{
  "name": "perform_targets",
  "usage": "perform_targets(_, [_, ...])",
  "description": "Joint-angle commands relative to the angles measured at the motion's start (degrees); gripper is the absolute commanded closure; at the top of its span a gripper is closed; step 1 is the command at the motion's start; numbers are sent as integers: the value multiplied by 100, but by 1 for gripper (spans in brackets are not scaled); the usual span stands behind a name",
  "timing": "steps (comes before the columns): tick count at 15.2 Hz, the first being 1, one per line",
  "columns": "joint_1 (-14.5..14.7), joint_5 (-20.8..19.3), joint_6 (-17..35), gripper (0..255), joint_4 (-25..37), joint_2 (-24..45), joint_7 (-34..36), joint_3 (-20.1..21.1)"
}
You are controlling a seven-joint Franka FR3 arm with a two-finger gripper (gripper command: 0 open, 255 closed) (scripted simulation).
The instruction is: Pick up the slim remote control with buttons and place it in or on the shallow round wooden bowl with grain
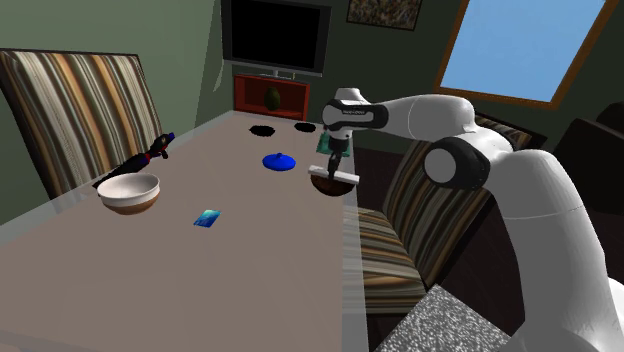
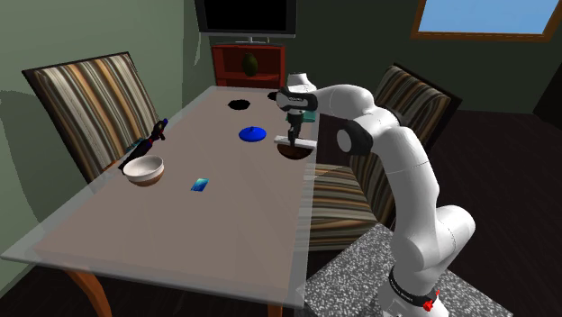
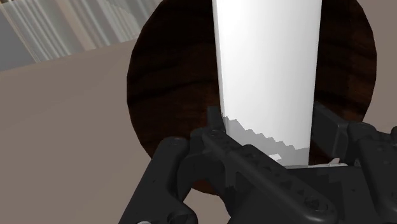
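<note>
A slim white remote [image 3: 267,70], drawn plain with no buttons showing, is clasped between the black fingers of my gripper [image 3: 270,130]. It hangs level just over a shallow round bowl of dark grained wood [image 3: 172,83]; I cannot tell whether they touch. In the shoulder view the gripper [image 1: 335,162] points down at the table's right edge, with the remote [image 1: 333,175] lying across the bowl [image 1: 331,187]. In the second exterior view, the gripper [image 2: 293,136], the remote [image 2: 299,143] and the bowl [image 2: 294,153] line up the same way.
A white bowl with a brown base [image 1: 129,192], a small blue card [image 1: 208,219] and a blue disc [image 1: 279,161] lie on the grey table [image 1: 200,290]. Two dark items [image 1: 262,130] sit at the far end. Striped chairs [image 1: 80,110] flank the table.
</note>
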Motion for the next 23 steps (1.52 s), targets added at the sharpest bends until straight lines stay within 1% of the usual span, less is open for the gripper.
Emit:
perform_targets(1, [-2, 4, 156, 255, -136, 16, -13, 0])
perform_targets(10, [-1, 5, 187, 255, -162, 20, -14, 1])
perform_targets(11, [-1, 5, 188, 0, -167, 18, -15, 1])
perform_targets(16, [-1, 5, 187, 0, -162, 20, -14, 1])
perform_targets(20, [-38, -4, -553, 0, 595, 36, 9, -4])
perform_targets(23, [-38, -4, -553, 0, 594, 35, 9, -4])
